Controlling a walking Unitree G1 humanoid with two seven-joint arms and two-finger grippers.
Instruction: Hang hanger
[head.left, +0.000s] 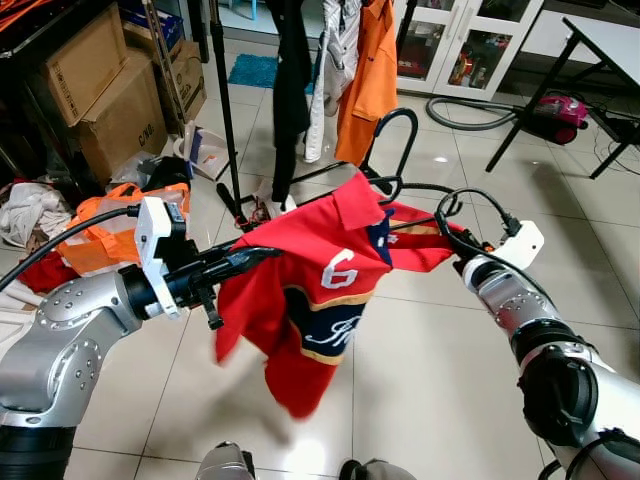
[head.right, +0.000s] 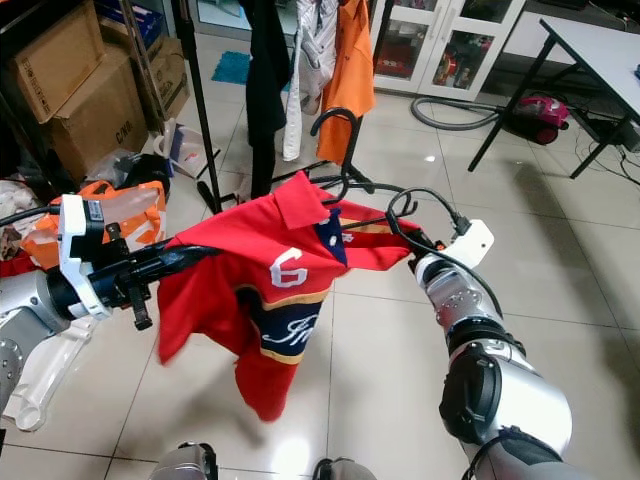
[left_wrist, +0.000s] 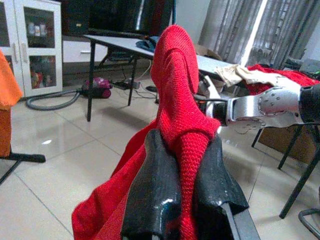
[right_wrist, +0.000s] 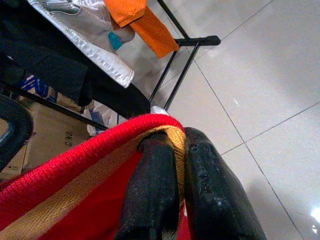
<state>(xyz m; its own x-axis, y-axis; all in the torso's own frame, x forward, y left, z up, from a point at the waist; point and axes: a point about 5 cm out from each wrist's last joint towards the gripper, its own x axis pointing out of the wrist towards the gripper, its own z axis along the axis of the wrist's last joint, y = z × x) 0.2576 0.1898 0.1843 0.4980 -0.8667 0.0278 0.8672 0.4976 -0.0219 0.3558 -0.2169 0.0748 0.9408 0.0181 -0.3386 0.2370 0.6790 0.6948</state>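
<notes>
In the middle of the scene, above the tiled floor (head.left: 440, 360), a black hanger (head.left: 392, 150) is carried inside a red shirt (head.left: 300, 270), its hook standing up above the collar. The shirt, marked with a white 6 and a dark blue panel edged in gold, is held stretched between the two arms and hangs down toward the floor at its centre.

The left sleeve is clamped by the left gripper (left_wrist: 182, 165), whose two black fingers (left_wrist: 155, 190) are closed tight on a fold of red knit. The collar is pinched at its gold-trimmed edge by the right gripper (right_wrist: 180, 165), its fingers pressed together on the cloth.

Farther off, a black clothes rack (head.left: 224, 110) is seen standing, with a black garment (head.left: 291, 80), a white garment (head.left: 325, 70) and an orange garment (head.left: 368, 80) hung on it. To the far left, cardboard boxes (head.left: 105, 90) are stacked, and an orange bag (head.left: 100, 225) with loose clothes lies near them. To the far right, a pink vacuum cleaner (head.left: 555, 112) with a grey hose is set under a table (head.left: 600, 45), and a white cabinet (head.left: 470, 40) stands against the far wall.
</notes>
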